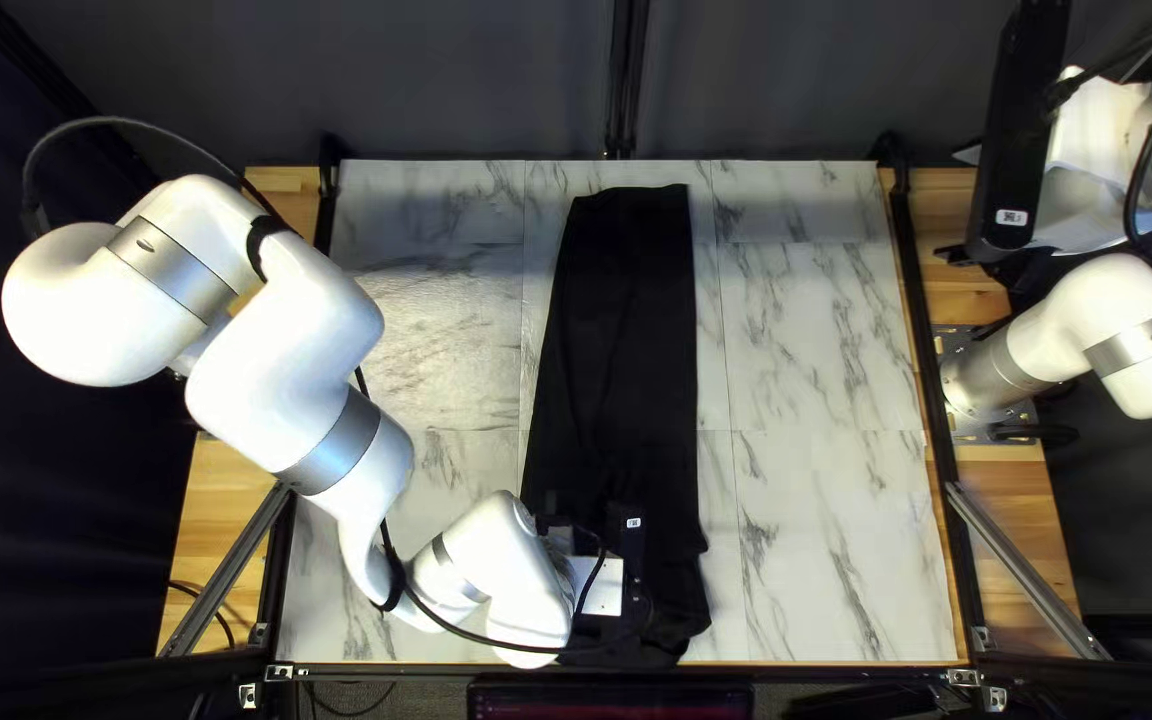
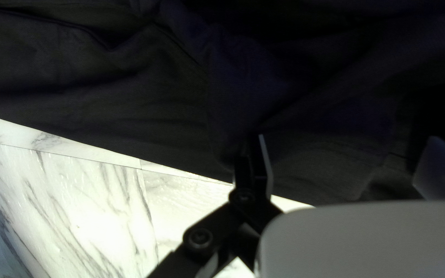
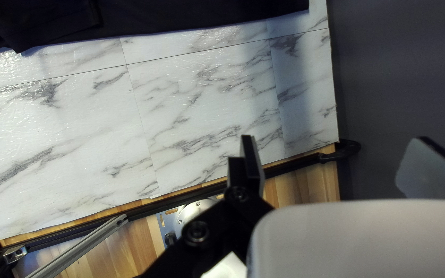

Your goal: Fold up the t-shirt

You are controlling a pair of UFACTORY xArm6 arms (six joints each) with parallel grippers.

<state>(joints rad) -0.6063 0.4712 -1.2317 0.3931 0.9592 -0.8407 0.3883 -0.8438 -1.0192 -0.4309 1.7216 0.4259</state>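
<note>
- Down the middle of the marble-patterned table [image 1: 816, 334] lay the black t-shirt [image 1: 623, 334], a long strip running from near the far edge to the near edge, narrower at its far end and rumpled at its near end.
- Over that near end was the left gripper [image 1: 607, 587]. In its wrist view, the left gripper [image 2: 348, 154] had its fingers spread well apart, with dark cloth under and ahead of it; whether they touched the cloth, I could not tell.
- My left arm [image 1: 323, 427] reached across the table's near left part.
- Beyond the table's right edge was the right gripper [image 1: 1032, 271]. In its wrist view, the right gripper [image 3: 336, 149] was spread wide, pinching nothing, well apart from the t-shirt.
- Behind the table's far edge hung the dark curtain [image 1: 470, 80].
</note>
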